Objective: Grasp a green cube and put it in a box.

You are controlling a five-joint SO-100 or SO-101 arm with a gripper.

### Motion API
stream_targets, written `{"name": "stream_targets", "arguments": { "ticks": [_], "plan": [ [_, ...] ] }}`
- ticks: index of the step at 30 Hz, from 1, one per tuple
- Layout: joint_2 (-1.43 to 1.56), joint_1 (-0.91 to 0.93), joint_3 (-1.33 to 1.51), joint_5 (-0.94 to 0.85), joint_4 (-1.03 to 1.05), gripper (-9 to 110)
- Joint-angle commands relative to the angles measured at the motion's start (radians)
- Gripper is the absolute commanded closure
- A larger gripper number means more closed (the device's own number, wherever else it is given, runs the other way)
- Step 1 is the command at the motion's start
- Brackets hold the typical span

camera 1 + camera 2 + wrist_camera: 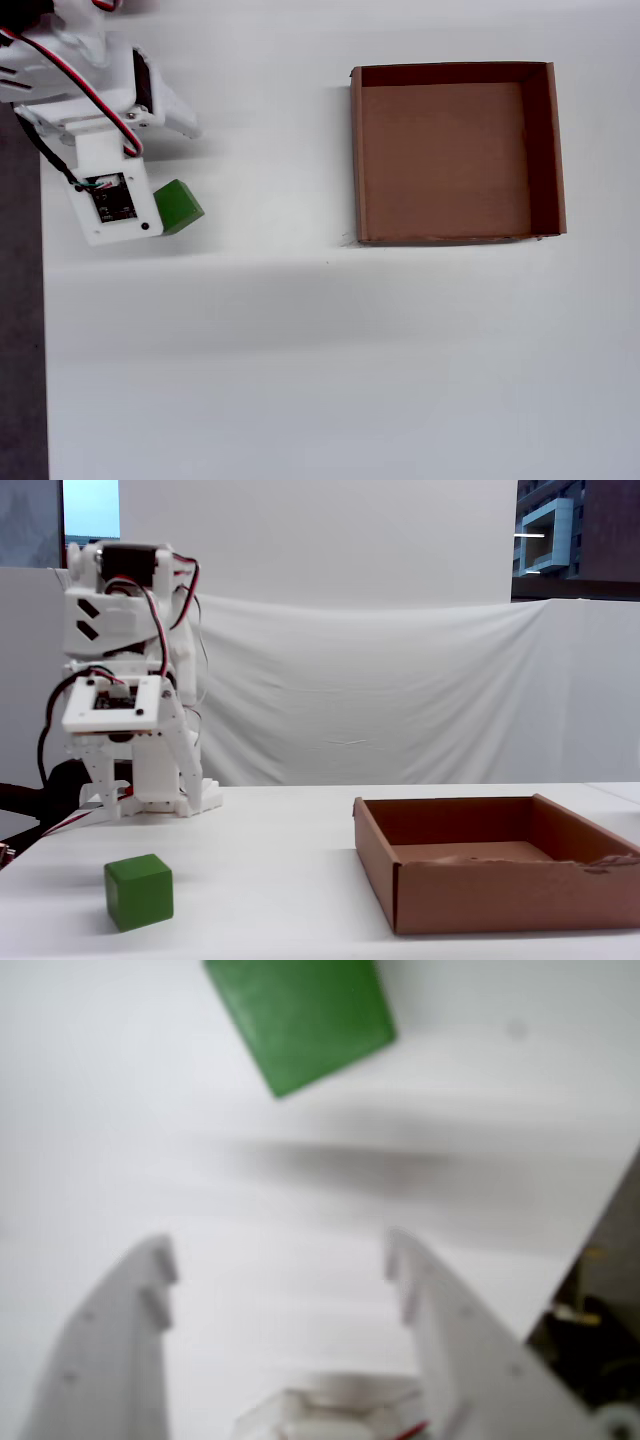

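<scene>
Two part-open fingers of the gripper (280, 1260) hold nothing — go forward, straddle the green cube (300, 1015), then squeeze.

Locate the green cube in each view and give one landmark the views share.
Wrist view: cube at top centre, ahead of the open gripper.
Overhead view: cube at left, beside the arm.
Fixed view: cube at lower left.
Shared landmark: the box; not in the wrist view.
</scene>
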Motion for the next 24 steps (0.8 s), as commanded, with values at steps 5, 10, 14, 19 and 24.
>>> {"name": "stream_targets", "arguments": {
  "ticks": [5,10,14,19,24],
  "plan": [
    [-0.115,0.006,-0.161,-0.110,0.025,72],
    [-0.158,0.028,-0.187,-0.153,0.029,73],
    [-0.158,0.074,-0.187,-0.210,0.037,73],
    [-0.184,0.110,-0.207,-0.258,0.020,73],
    [-0.304,0.121,-0.330,-0.291,0.018,73]
  ]
}}
